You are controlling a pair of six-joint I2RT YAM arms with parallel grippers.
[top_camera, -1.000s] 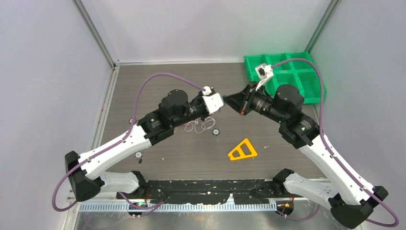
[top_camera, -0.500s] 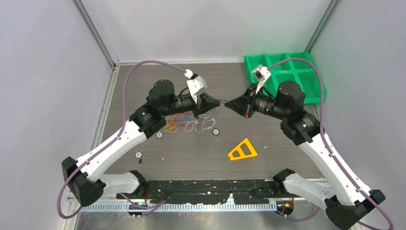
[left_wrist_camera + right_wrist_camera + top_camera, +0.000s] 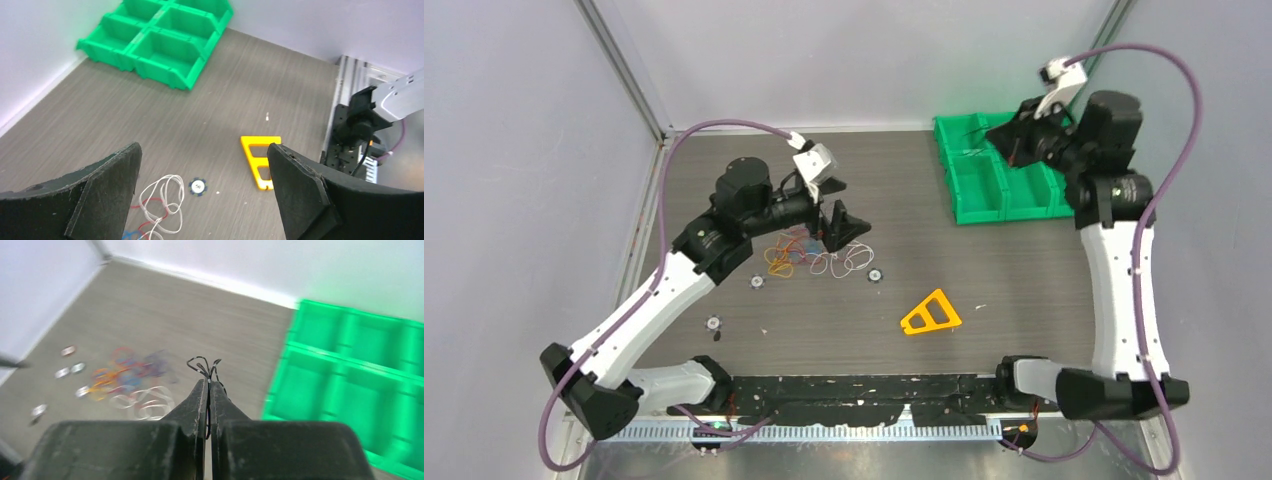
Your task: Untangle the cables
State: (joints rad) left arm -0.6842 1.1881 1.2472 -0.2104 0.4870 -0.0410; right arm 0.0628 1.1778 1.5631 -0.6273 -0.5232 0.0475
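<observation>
Black thin cable [image 3: 202, 365] pinched in the closed right claw [image 3: 207, 385], held above the green compartmented plastic bin [image 3: 984, 195] at far right. Red, blue, orange and white looped cables [image 3: 809, 255] lie mid-worktop [image 3: 1024, 280], beneath the wide-open, empty left claw [image 3: 849, 228].

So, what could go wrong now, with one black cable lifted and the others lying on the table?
1. The right pincer pinches the black cable only at its very tips, so the cable may slip out.
2. The left pincer is open above the white cable, whose loops overlap the other cables; closing there may grab several at once.
</observation>
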